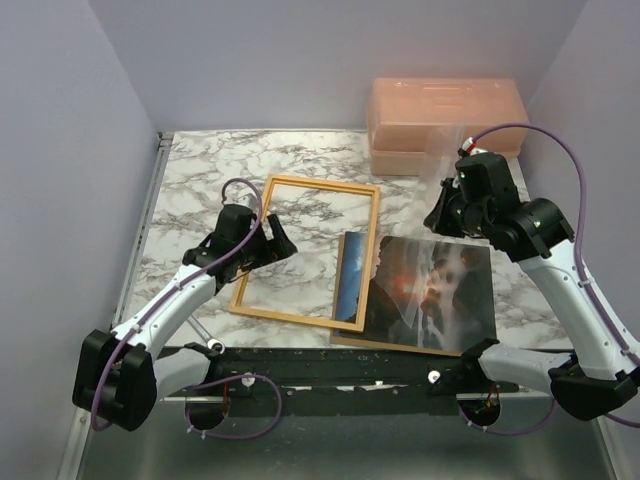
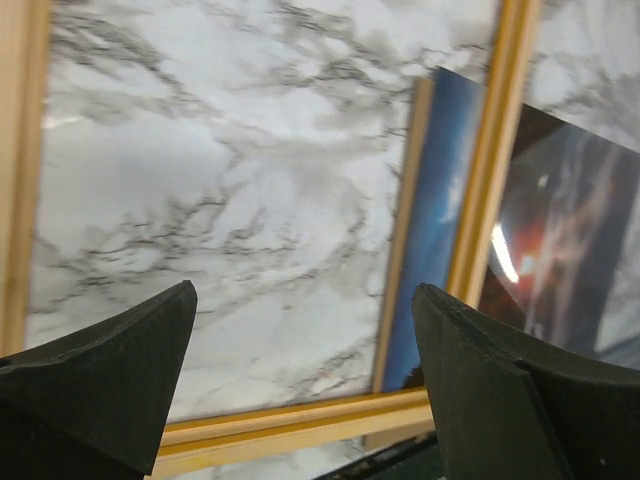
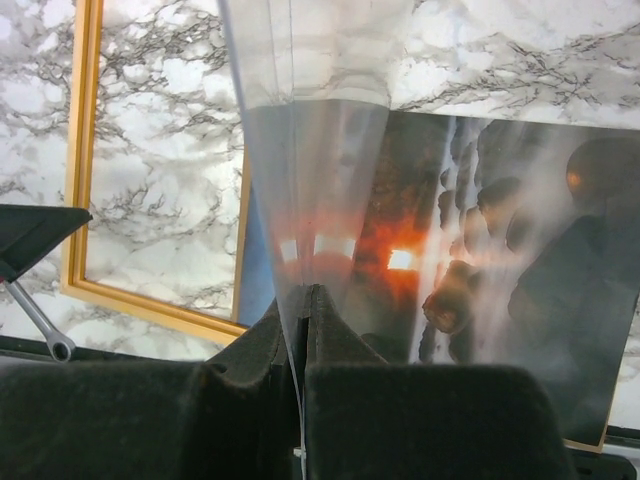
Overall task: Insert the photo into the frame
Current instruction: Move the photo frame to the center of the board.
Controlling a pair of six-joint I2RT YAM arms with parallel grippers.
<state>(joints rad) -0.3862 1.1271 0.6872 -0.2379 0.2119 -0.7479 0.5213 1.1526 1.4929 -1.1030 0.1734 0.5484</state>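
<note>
Right tool (image 3: 303,297) gripped a clear sheet (image 3: 300,150); left tool (image 2: 305,300) gaped empty over the frame (image 1: 325,182). The photo (image 1: 430,290), partly under its rail, looked thin, slick, floppy: probably best pinched at a free edge.

Lit softly and evenly from overhead, with only faint shadows on the marble bench (image 1: 200,170). Catches white glare across the glossy photo (image 1: 440,290) just right of the frame (image 1: 325,183), washing out colour. Goes soft and blurred at the left wrist, dark jaws out of focus. Looks hazy at the right wrist through the clear sheet (image 3: 300,150).
</note>
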